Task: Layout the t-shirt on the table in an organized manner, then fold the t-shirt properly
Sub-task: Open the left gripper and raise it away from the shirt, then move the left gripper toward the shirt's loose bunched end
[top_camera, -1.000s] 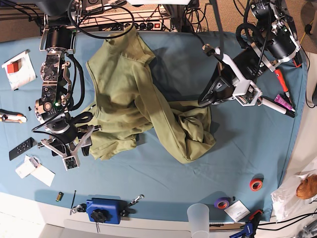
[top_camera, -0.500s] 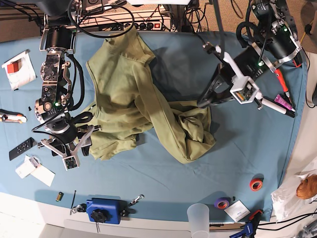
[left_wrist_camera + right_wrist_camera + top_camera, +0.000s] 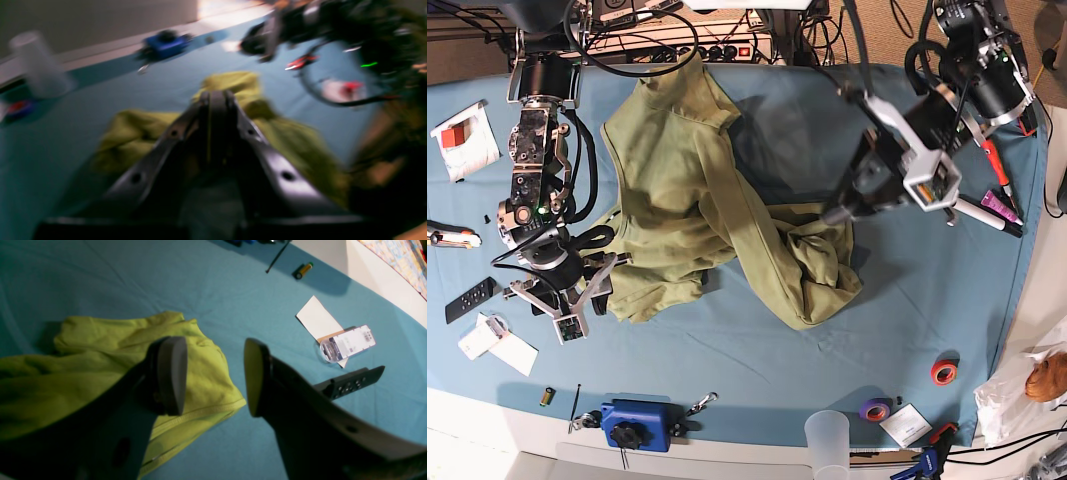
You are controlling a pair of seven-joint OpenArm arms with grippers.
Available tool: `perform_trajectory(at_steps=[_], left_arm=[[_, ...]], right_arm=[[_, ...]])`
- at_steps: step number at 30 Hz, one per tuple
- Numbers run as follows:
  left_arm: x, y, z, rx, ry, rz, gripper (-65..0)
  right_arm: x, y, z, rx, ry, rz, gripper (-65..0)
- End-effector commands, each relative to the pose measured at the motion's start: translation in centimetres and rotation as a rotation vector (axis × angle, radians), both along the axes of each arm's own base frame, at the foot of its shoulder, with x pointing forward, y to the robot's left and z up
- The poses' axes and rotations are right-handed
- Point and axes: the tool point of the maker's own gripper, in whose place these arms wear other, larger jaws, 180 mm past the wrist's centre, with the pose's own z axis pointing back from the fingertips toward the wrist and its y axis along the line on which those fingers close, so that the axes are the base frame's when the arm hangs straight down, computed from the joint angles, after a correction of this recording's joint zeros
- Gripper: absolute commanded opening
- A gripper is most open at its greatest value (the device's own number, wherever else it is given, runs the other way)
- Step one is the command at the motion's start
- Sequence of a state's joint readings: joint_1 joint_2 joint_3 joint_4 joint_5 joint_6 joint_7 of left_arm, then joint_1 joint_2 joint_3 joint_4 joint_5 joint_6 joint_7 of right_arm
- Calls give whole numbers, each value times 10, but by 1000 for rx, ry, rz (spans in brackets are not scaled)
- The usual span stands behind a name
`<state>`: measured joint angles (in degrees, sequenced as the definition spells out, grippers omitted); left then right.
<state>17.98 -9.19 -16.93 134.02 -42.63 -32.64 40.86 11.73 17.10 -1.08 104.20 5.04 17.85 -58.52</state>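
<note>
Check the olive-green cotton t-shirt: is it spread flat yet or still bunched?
Still bunched. The olive-green cotton t-shirt lies in overlapping folds on the teal-blue table cloth, with a crumpled heap at one end.

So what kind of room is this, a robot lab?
Probably a robot lab or workshop: two arms work over a teal table with a t-shirt, tape rolls and a blue clamp tool lying about.

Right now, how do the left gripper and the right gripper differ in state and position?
The left gripper has its jaws shut together, while the right gripper has its jaws partly open with nothing between them. The left gripper is at the bunched end of the t-shirt, on the right of the base view; the right gripper is at the opposite hem corner, beside a black remote. The left points nearly sideways, the right down toward the table.
</note>
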Motion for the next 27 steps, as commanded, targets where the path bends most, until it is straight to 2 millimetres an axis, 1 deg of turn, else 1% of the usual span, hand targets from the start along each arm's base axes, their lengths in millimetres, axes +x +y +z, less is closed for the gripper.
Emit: perform_trajectory(at_steps=[1,3,6,10,17,23,27], left_arm=[[9,8,13,-21,-32,59,-650],[24,28,6,1,7,190,-650],[35,50,-1,20,47,330,-650],[38,63,-7,70,58,398,-650],[42,88,-19,269,42,512,-650],[43,105,-23,395,28,582,-650],[43,129,-22,507,12,676,-650]], right_arm=[[7,-2,20,-5,-64,1,-371],[7,-2,20,-6,-64,1,-371],[7,-2,20,-5,-64,1,-371],[7,-2,20,-5,-65,2,-371],[7,-2,20,-6,-65,2,-371],[7,-2,20,-6,-65,2,-371],[7,-2,20,-6,-65,2,-371]])
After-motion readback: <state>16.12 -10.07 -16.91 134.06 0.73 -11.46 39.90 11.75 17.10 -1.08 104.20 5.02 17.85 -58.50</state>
